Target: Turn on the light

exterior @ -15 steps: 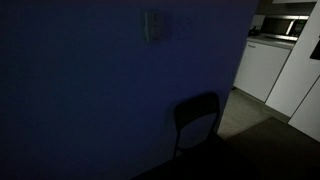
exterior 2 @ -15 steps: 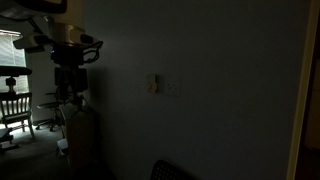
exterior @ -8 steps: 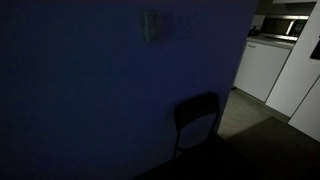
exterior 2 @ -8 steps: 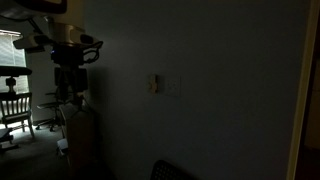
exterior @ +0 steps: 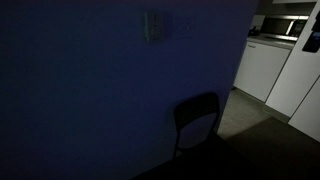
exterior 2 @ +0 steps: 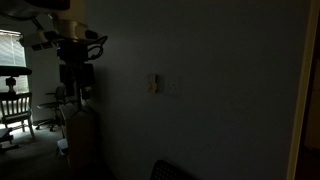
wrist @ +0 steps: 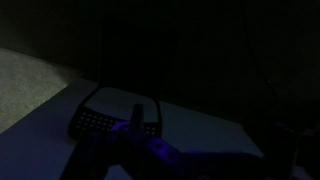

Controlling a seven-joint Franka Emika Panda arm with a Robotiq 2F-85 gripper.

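Light switch point(exterior 2: 174, 86) was a pale plate on the dark wall. The room was unlit, so I judged you were at the approach step, with nothing pressed yet.

Reading left to right in an exterior view:
- **Arm:** your arm point(exterior 2: 75, 55) reached in from the top left, by the wall's edge and well apart from the plate.
- **Beige box:** the beige box point(exterior 2: 153, 84) came next, mounted at the same height as the switch.
- **Switch:** it sat just beside that box, on its right.
- **Chair:** a black chair point(exterior: 197, 120) stood below the switch and close to the wall.

In the wrist view the claw point(wrist: 138, 135) was only a dim purplish shape across that chair's backrest. I could not tell whether its fingers were spread or drawn together, and it seemed to hold nothing.

The next move called for you to:
- carry the claw across the wall face to the plate, high enough to clear the chair back
- keep to the right of the beige box, so that you did not nudge its dial by mistake
- press the switch with one fingertip, squarely and gently

In that gloom the plate's edges were faint, so lining up on it was likely the hard part
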